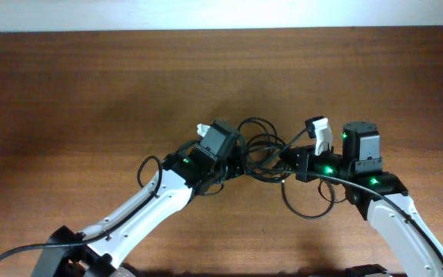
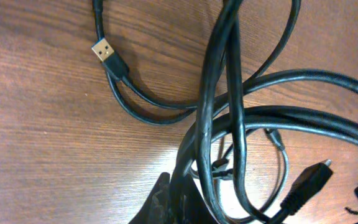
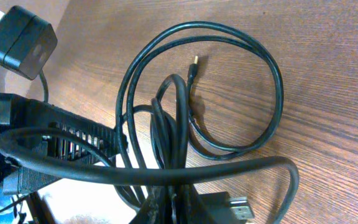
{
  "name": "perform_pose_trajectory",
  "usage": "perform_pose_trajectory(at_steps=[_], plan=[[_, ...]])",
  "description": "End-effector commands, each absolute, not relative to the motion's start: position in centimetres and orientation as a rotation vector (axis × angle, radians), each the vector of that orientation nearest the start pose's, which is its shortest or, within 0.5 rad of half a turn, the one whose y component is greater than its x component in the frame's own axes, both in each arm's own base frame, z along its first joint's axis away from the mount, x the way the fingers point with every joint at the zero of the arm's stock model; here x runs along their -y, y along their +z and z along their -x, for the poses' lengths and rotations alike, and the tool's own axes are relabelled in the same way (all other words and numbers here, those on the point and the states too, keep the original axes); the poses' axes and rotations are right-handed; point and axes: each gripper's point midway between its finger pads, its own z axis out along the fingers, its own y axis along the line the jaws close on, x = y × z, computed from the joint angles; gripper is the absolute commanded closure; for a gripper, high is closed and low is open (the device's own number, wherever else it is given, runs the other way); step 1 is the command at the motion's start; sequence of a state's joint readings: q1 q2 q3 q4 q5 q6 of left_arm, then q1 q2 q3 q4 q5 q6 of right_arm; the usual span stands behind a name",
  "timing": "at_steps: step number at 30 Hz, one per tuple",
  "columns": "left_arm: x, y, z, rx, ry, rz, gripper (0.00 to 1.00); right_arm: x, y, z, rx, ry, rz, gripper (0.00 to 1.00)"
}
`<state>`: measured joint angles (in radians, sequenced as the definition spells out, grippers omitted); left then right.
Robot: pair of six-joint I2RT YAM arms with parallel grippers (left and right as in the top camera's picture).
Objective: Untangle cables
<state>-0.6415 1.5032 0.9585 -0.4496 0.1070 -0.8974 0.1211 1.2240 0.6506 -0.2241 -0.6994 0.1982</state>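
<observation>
- Overhead: thin black rubbery cables (image 1: pixel 264 150) lie in loose round loops on the brown wood-grain table (image 1: pixel 91 85), midway along it and nearer its front edge. Wide wood shows toward the far edge and the left side.
- The left gripper (image 1: pixel 239 163) and right gripper (image 1: pixel 287 163) face each other at the tangle, each with its jaws clamped on the cords.
- Left wrist: glossy cords cross in curves, and a flat metal plug (image 2: pixel 106 53) lies on the wood.
- Right wrist: a wide oval loop rings a small gold-tipped plug (image 3: pixel 193 65).
</observation>
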Motion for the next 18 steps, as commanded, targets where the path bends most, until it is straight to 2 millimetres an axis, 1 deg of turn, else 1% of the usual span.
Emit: perform_pose_trajectory(at_steps=[1, 9, 11, 14, 18], plan=[[22.39, 8.81, -29.41, -2.700, -0.561, 0.233, 1.00, -13.93, 13.84, -30.61, -2.296, 0.927, 0.239, 0.96], [22.55, 8.82, -29.31, -2.704, -0.571, 0.218, 1.00, -13.93, 13.84, -30.61, -2.296, 0.927, 0.239, 0.96], [22.59, 8.87, -29.36, -2.698, -0.560, 0.151, 1.00, -13.93, 13.84, -30.61, -2.296, 0.927, 0.239, 0.96], [22.76, 8.88, -29.21, -2.691, -0.538, -0.015, 1.00, -13.93, 13.84, -30.61, -2.296, 0.927, 0.239, 0.96], [22.83, 8.86, -29.09, -2.676, -0.511, -0.167, 1.00, -13.93, 13.84, -30.61, -2.296, 0.927, 0.239, 0.96]])
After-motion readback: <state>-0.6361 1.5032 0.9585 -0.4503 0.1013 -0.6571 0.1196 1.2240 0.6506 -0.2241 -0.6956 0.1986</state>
